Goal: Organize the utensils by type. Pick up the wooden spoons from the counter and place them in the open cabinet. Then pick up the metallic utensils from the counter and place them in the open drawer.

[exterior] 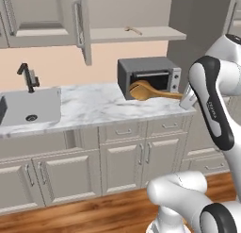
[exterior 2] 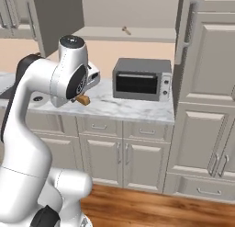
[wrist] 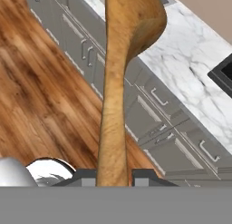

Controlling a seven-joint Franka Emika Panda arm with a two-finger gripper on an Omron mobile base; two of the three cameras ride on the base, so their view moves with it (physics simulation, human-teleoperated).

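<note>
Hand (wrist: 113,175) clamped on handle of large orange-brown wooden spoon w/ round bowl (exterior: 147,91), held roughly level above white grey-veined marble desk (exterior: 89,107), bowl in front of grey toaster oven (exterior: 148,76).

Shelf item (exterior: 133,30) (too small)

No legible text, labels or numbers on anything.
</note>
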